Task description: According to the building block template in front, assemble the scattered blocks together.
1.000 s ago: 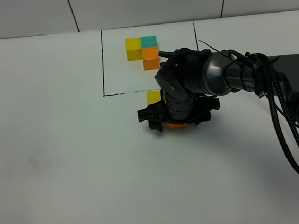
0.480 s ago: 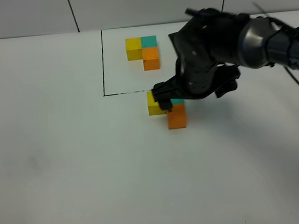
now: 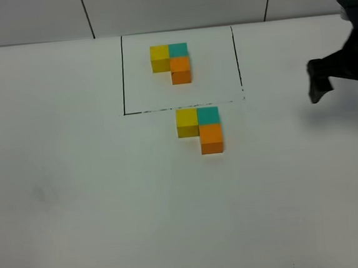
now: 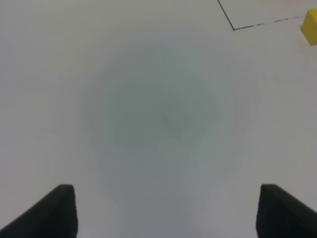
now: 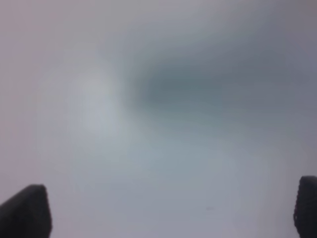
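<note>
- The work surface is a plain white table, matte and evenly lit, with faint grey smudges toward the left of the high view.
- Behind it runs a pale wall divided by thin dark seams into panels.
- A black outlined rectangle is drawn on the table near the wall; its near edge looks broken and dashed.
- Inside that outline sits the building block template: yellow and teal side by side, orange against the teal on the near side.
- Just outside the outline's near edge lie the scattered blocks, touching one another in the same L.
- The yellow cube touches the teal cube, and the orange cube sits against the teal on the near side.
- The right gripper hangs at the far right edge of the high view, well apart from both sets of cubes; its wrist view shows two dark fingertips set wide with only blurred pale surface between them.
- The left gripper is spread wide over bare table and holds nothing; a corner of the outline and an edge of the yellow cube show beyond it.
</note>
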`<state>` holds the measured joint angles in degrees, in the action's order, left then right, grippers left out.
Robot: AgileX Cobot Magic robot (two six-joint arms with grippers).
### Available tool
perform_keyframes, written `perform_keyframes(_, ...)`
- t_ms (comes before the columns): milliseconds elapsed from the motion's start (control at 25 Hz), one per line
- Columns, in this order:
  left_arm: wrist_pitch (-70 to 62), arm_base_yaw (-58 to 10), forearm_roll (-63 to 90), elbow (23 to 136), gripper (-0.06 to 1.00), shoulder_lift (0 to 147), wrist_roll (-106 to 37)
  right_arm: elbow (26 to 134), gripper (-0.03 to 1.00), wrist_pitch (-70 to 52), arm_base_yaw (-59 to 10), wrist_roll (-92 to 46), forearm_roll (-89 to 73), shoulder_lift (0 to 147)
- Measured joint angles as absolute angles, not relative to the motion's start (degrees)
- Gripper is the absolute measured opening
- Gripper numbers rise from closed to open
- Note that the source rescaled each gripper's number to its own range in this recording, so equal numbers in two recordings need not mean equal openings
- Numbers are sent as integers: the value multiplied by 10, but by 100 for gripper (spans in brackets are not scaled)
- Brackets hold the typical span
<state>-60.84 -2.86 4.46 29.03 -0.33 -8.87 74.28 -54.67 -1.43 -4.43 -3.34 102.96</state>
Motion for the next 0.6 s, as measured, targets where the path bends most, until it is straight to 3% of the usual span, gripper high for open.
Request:
perform_keyframes(200,-608,-29,45,290,67,-3,-89,633,100,-531,43,-70,-34,955)
perform_keyframes(600,-608,-29,45,290,67,-3,-89,546,100,-514,50,-77,-41,829)
